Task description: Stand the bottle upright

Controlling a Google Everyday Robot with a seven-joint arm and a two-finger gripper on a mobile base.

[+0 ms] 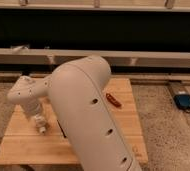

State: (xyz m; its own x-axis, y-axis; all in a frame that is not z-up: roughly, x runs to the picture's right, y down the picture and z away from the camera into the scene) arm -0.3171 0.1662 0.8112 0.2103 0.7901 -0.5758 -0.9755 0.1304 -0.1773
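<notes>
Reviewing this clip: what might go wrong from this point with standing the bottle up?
1. The gripper hangs open, low over the left part of the table, right at the small white bottle. A slim bottle may roll or get pushed aside as the jaws close.
2. A dark snack bar lies close on the right and might get bumped.
3. The arm's thick link hides much of the table, so contact is hard to verify.
</notes>
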